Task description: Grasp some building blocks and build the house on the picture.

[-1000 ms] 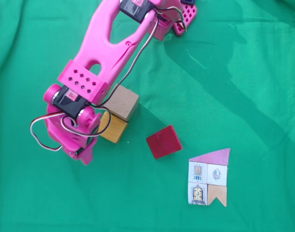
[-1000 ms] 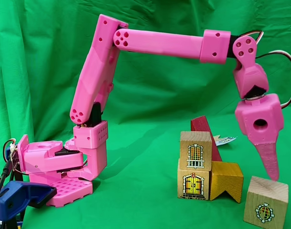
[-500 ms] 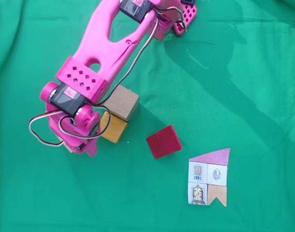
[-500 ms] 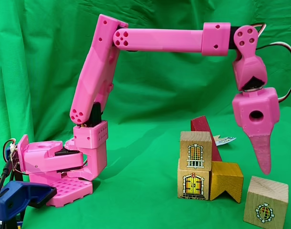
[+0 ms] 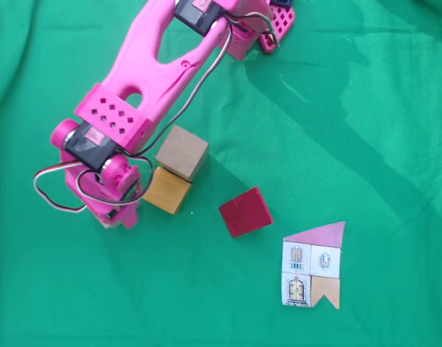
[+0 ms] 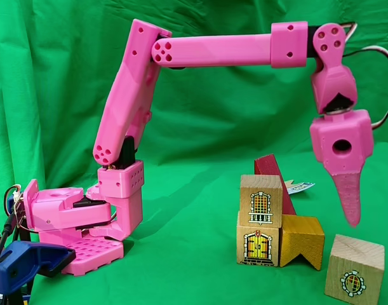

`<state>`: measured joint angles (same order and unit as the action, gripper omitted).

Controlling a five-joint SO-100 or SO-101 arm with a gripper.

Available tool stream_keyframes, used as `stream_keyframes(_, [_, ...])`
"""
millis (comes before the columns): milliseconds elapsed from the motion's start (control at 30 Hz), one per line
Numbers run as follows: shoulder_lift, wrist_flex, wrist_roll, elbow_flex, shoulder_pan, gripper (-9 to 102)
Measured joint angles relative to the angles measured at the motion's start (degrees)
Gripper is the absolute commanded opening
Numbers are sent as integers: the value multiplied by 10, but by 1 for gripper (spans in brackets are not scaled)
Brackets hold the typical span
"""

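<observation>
In a fixed view from the side, my pink gripper [image 6: 352, 219] hangs point down, a little above a lone pale tan block [image 6: 354, 277] with a round window print. It holds nothing, and its jaws overlap, so their state is unclear. Left of it, two pale tan blocks are stacked, a window block [image 6: 261, 200] on a door block [image 6: 257, 245]. A notched orange-yellow block [image 6: 303, 240] sits beside them, with a dark red block [image 6: 271, 170] behind. From above, my gripper [image 5: 112, 217] is left of the tan stack [image 5: 182, 152], the orange-yellow block [image 5: 166, 190] and the red block [image 5: 245, 211]. The picture [image 5: 313, 265] lies at lower right.
Green cloth [image 5: 365, 108] covers the table and rises as a backdrop [image 6: 47, 95]. The pink arm base [image 6: 86, 222] stands at the left in the side fixed view, with a blue clamp [image 6: 22, 264] in front. In the top fixed view the arm [image 5: 155, 58] crosses from the top.
The gripper has risen off the top of the lone pale tan block. In the top view it has shifted left and slightly up. The blocks have not moved.
</observation>
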<state>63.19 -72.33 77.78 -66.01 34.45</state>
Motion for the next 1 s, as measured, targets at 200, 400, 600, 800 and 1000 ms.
stream_keyframes(200, [0,0,0,0,33,25])
stream_keyframes(400, [0,0,0,0,37,25])
stream_keyframes(600, [-19,0,0,4,38,25])
stream_keyframes(800, [-45,0,-2,36,33,25])
stream_keyframes(1000, [-51,0,0,46,33,27])
